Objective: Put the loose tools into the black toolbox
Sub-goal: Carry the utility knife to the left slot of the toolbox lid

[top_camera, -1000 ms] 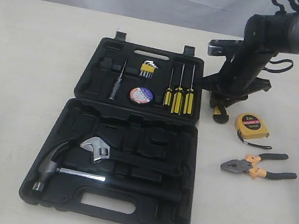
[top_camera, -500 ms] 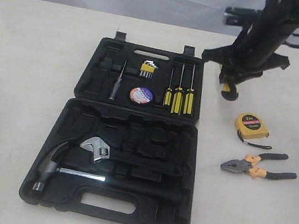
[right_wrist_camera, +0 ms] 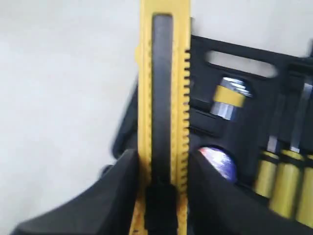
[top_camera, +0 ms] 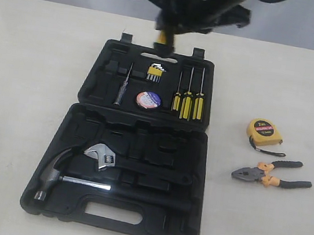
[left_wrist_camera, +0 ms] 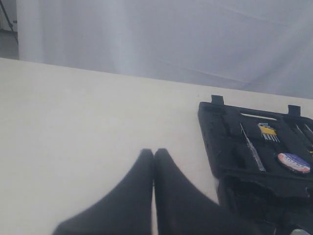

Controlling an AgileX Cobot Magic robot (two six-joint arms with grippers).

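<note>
Pale beige table point(top_camera: 28, 76), grey curtain behind. On the left we've got the left gripper point(left_wrist_camera: 153, 152) pinched closed on nothing above bare tabletop. Next comes the open black toolbox point(top_camera: 165, 224), with the blue-and-white tape roll point(top_camera: 148, 100) sitting in its far half. Over that half's back edge, the right gripper point(right_wrist_camera: 162, 155) clamps the yellow-black utility knife point(right_wrist_camera: 164, 73). Off to the right, the yellow tape measure point(top_camera: 265, 131) and the orange-handled pliers point(top_camera: 271, 176) lie on the table, outside the box.

I see my blurred right gripper point(top_camera: 166, 30) holding a yellow tool point(top_camera: 162, 39) over the black toolbox point(top_camera: 78, 136), with the yellow tape measure point(top_camera: 263, 131) and pliers point(top_camera: 272, 173) to its right.
</note>
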